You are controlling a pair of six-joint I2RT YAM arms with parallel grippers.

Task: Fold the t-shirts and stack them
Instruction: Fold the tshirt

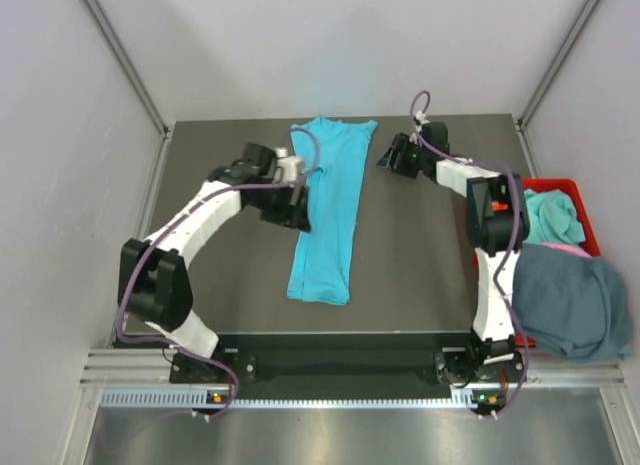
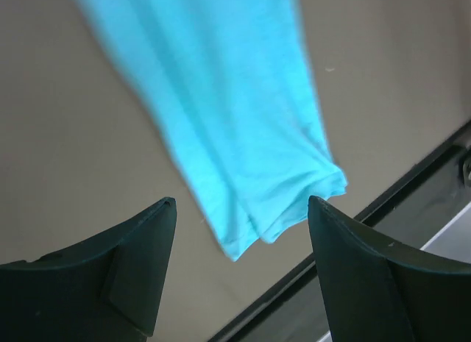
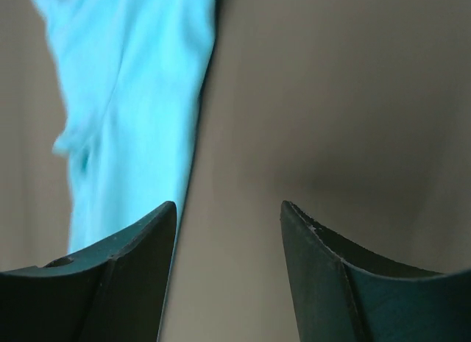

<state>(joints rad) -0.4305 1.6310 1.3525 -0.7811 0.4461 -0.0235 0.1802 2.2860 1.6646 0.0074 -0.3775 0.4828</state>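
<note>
High rear overview; both wrist views close, downward, sharing the turquoise t-shirt [image 1: 328,215].

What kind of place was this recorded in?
Most likely a lab robot cell, not a home: plain white panels on metal framing box in a dark table, two arms are bolted at its near edge, and a red bin of t-shirts sits at its right.

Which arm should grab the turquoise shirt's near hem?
Left, likely. The left pincer, open, sits by the left edge of the turquoise shirt, near hem in its wrist view; the right pincer, part open, is apart by the far end.
</note>
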